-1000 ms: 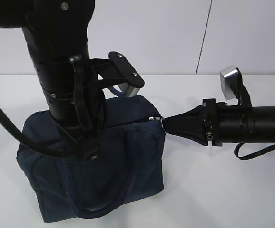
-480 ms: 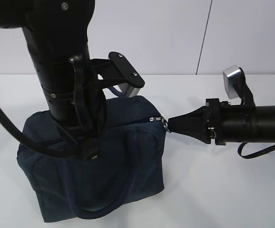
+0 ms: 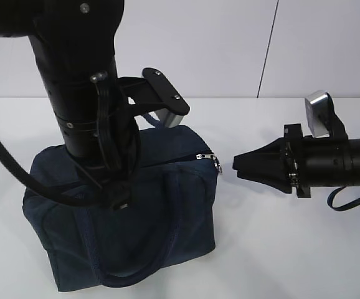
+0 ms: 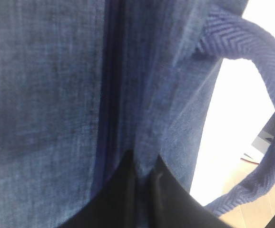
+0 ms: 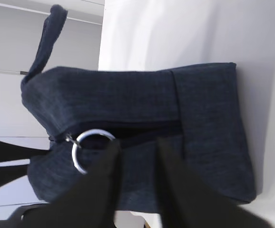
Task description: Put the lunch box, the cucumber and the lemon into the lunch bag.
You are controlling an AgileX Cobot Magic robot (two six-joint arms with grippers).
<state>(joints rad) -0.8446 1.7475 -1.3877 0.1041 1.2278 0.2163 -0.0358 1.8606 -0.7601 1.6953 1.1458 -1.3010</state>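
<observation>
On the white table (image 3: 279,249) the lunch bag (image 3: 161,205) stood upright, zipper line running left-right, ring pull (image 5: 91,150) hanging free beside the slightly parted, empty right gripper (image 3: 236,166), while the left gripper (image 4: 144,190) seemingly pinched its top fabric.

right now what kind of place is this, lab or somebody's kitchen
Most likely a lab or test bench, not a kitchen. A bare white table sits against a plain pale wall, and two black robot arms work over one navy lunch bag. No cupboards, sink or dishes show.
</observation>
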